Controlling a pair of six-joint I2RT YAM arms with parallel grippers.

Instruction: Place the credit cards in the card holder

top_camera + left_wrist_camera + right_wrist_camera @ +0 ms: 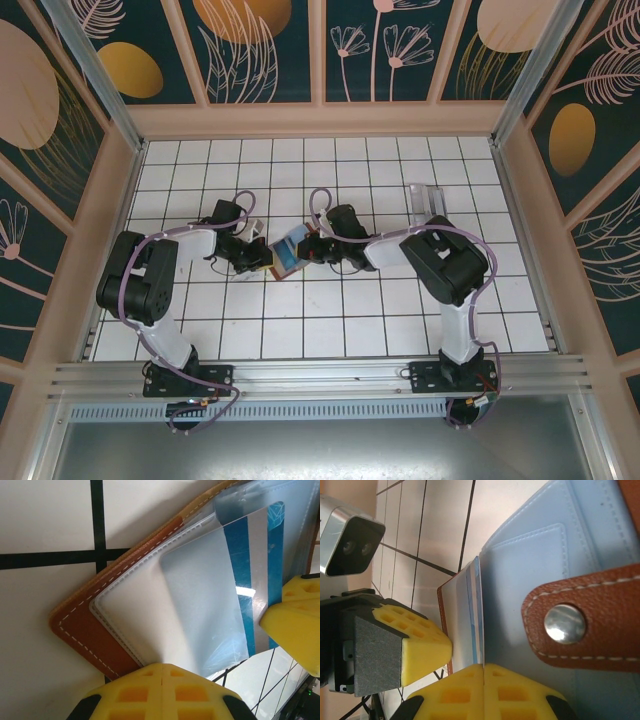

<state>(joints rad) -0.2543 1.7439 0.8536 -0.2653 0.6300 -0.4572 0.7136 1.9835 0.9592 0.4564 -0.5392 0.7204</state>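
Two arms meet over the white tiles (350, 320), the open holder (287, 253) held between them. The left gripper (162, 677), fingers pressed together, pinches the edge of the holder's clear sleeve. The right gripper (484, 680) is clamped on the outer edge of a blue-striped card, just beside the holder's snap tab (580, 625). The blue-striped card (250, 550) sits in the sleeve. Something pale, seemingly a clear tray (428, 197), lies well apart from the holder, to its far right.
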